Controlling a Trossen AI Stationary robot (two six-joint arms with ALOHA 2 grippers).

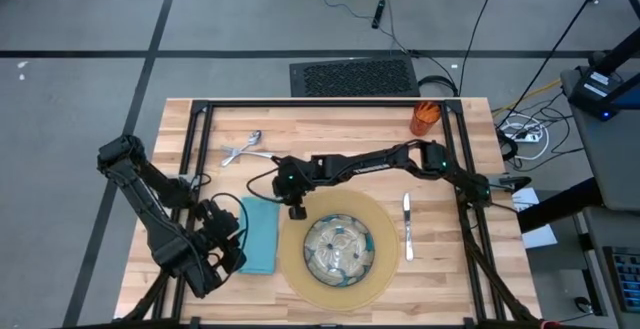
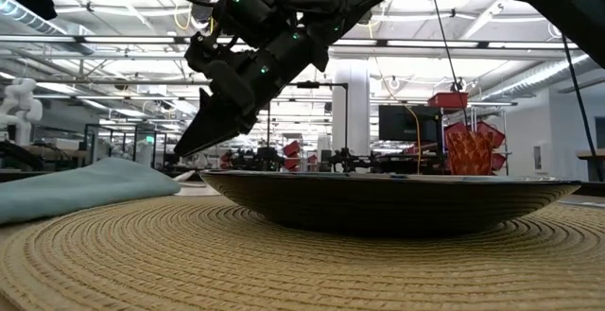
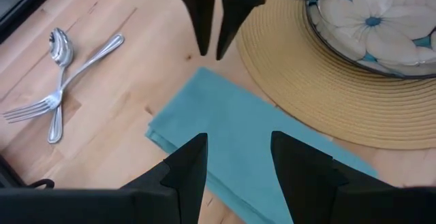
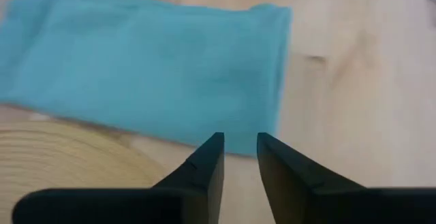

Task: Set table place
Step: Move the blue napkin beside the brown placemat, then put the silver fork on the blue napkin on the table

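The round tan mat [image 1: 292, 261] lies on the table [image 1: 470, 279] near its front edge, and the patterned glass bowl [image 1: 338, 247] stands in its middle. The folded teal napkin [image 1: 260, 234] lies flat on the wood just left of the mat. My right gripper [image 3: 212, 50] hovers over the wood beyond the napkin's far end, by the mat's far left rim. Its fingers point down at a slant, a narrow gap apart, with nothing between them [image 4: 240, 137]. My left gripper [image 3: 238, 137] stands open above the napkin's near part, clear of it.
A fork [image 3: 88, 60] and a spoon [image 3: 60, 47] lie crossed on the wood at the far left. A knife [image 1: 407, 227] lies right of the mat. An orange cup [image 1: 424, 118] stands at the far right. Black frame rails [image 1: 300, 103] run along the table's edges.
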